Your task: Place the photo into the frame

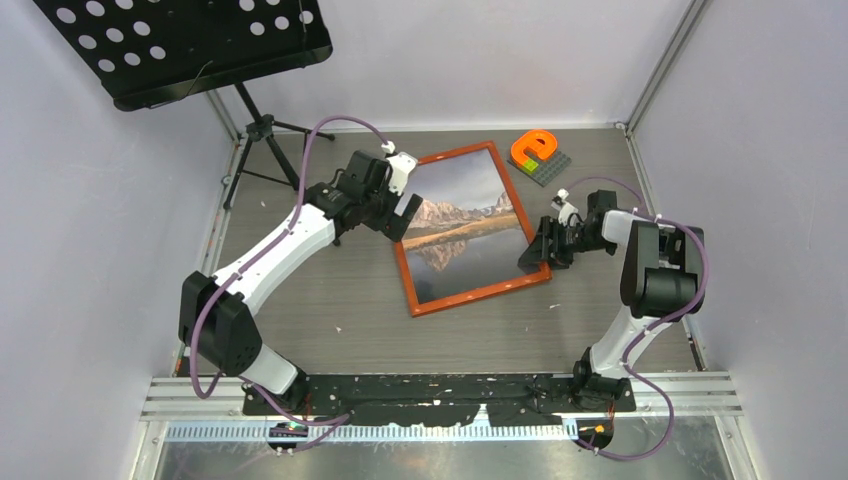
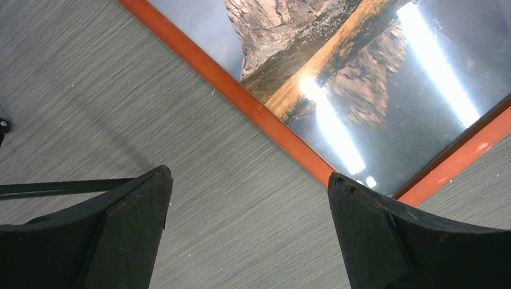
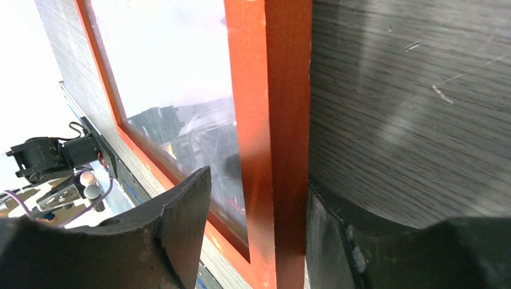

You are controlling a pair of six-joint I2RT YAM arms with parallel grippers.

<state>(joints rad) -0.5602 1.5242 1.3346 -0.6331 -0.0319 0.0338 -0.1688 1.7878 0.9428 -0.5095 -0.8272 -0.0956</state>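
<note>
Photo (image 1: pixel 462 235) lies picture-side up inside the frame (image 3: pixel 268 120), flat on the table (image 2: pixel 120 90) between the two arms.

Right gripper (image 3: pixel 258 180): the jaws stand partly apart astride the frame's right rail near its near corner, one finger over the print and the other outside against the rail's edge. A gap shows on the inner side, so they clamp nothing, a stance I judge suited to nudging or steadying the rail. Left gripper (image 2: pixel 248 174): the jaws are spread as wide as they go and empty, hovering over bare table just beside the frame's left rail, waiting idle, too high to check any slide that way. The print fills the opening; whether every edge sits under the rim cannot be told through the glare. An orange block (image 1: pixel 533 148) sits well apart beyond the far corner.
</note>
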